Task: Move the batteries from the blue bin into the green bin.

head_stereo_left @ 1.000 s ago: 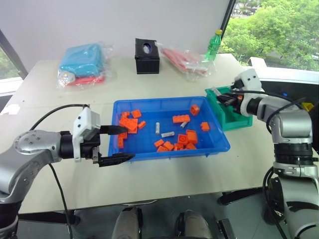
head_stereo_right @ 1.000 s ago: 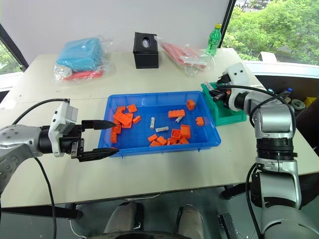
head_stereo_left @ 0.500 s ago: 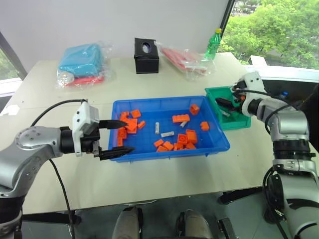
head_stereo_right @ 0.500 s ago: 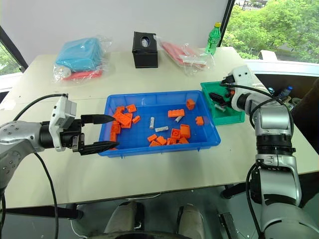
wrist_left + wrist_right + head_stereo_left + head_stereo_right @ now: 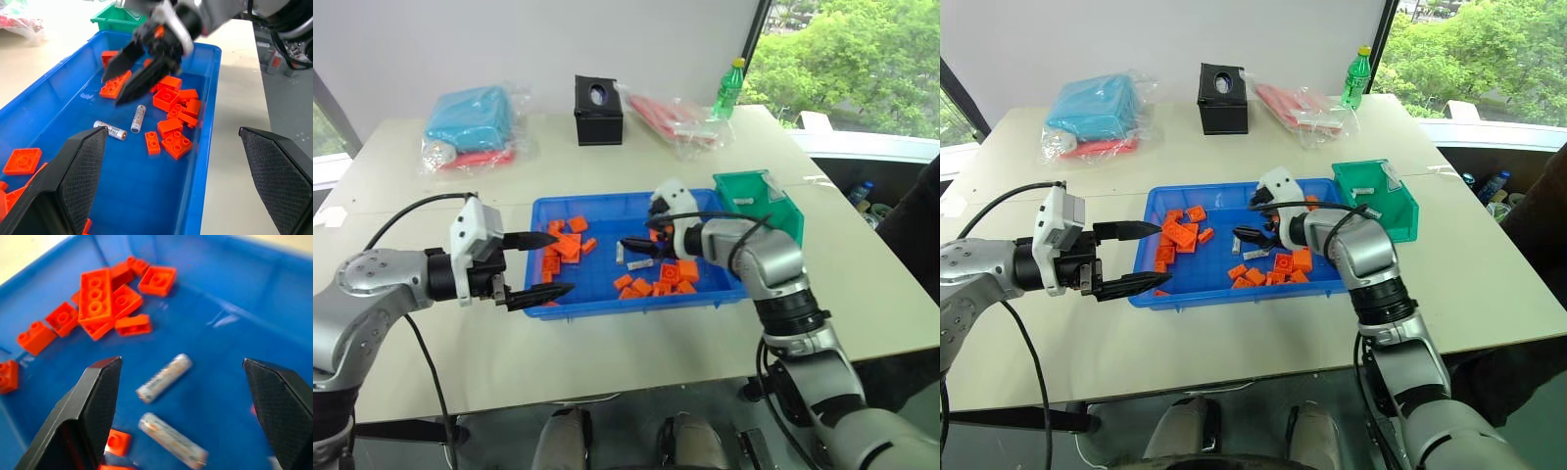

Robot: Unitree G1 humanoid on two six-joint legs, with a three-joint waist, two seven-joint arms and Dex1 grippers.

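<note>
Silver-grey batteries lie loose on the floor of the blue bin, among orange bricks, near the bin's middle. The right wrist view shows 2 of them just past that gripper's fingers: battery 1 and battery 2, close together but apart, their long axes at an angle to each other.

The right gripper hangs over the bin's middle with its black fingers spread wide, nothing between them. Both batteries sit ahead of and below its tips, within the span of the jaws. Battery 1 looks the better target: its long axis runs slantwise across the gap, so a small wrist turn would probably put the fingers across its width.

The left gripper hovers at the bin's left edge, fingers also spread and empty, clearly farther from the batteries than the right.

The green bin stands just beside the blue bin's far right corner, on the right arm's side of the desk.
</note>
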